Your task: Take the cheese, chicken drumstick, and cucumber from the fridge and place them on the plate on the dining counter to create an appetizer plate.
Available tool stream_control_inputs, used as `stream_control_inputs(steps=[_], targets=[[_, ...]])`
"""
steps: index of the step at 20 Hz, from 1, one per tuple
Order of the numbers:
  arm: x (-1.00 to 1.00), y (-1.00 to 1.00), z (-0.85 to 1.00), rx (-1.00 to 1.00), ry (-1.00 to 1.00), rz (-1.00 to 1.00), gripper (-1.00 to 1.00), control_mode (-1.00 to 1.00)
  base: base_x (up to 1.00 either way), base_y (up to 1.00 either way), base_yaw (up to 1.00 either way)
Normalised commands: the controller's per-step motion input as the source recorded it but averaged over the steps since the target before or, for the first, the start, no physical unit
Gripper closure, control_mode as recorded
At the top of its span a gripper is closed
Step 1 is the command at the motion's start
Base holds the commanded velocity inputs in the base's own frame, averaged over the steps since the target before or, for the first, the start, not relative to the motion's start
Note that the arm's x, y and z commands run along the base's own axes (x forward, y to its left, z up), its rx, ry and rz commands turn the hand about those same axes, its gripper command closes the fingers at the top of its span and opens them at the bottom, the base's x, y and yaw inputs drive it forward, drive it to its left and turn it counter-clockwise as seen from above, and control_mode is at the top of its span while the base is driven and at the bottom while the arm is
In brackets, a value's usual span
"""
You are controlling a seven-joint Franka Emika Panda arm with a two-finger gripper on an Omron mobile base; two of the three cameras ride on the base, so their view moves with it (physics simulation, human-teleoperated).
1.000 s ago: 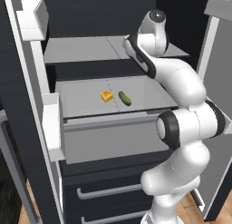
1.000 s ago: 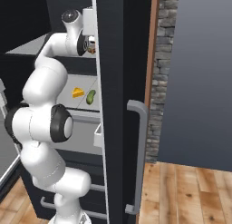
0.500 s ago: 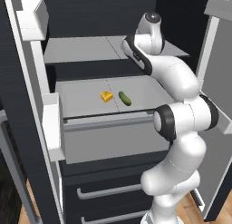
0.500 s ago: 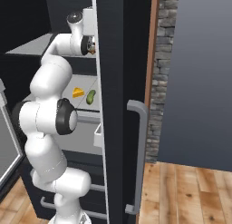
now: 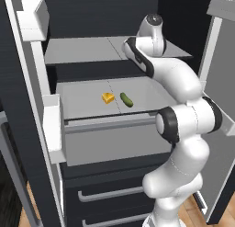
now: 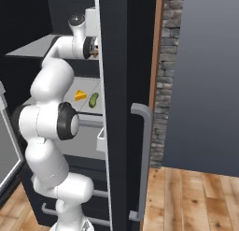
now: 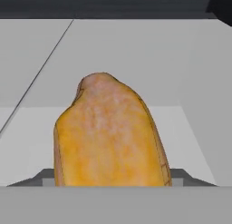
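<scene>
The chicken drumstick [image 7: 108,132], golden-brown and rounded, looms close in the hand view on the fridge's upper grey shelf [image 5: 82,51]. My gripper [image 7: 111,177] is shut on the chicken drumstick, a dark fingertip [image 7: 45,175] showing at each side of it. In the right base view the drumstick [image 6: 94,51] peeks out at the hand beside the door edge. On the middle shelf lie the yellow-orange cheese [image 5: 108,98] [image 6: 80,95] and, just right of it, the dark green cucumber [image 5: 126,99] [image 6: 93,100]. Plate and dining counter are out of view.
The open fridge door [image 6: 126,61] with its grey handle [image 6: 144,155] stands close on the arm's right. White door bins [image 5: 53,125] line the left door. Grey drawers [image 5: 105,194] sit below the shelves. A stone wall [image 6: 165,85] and wooden floor [image 6: 186,197] lie to the right.
The arm has reached further in over the upper shelf during the last second, its forearm shifting slightly; in the last half second it has barely moved. Cheese and cucumber lie unchanged.
</scene>
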Motion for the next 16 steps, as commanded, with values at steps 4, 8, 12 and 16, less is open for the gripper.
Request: stream_control_inputs(steps=[4, 8, 12, 16], targets=[[-0.38, 0.0, -0.16, 0.0, -0.16, 0.0, 1.0, -1.0, 0.0, 0.0, 0.0], [-0.84, 0.0, -0.02, 0.0, -0.25, 0.0, 1.0, -1.0, 0.0, 0.0, 0.0], [-1.0, 0.0, 0.0, 0.0, -0.17, 0.0, 1.0, -1.0, 0.0, 0.0, 0.0], [-1.0, 0.0, 0.0, 0.0, -0.05, 0.0, 1.0, -1.0, 0.0, 0.0, 0.0]])
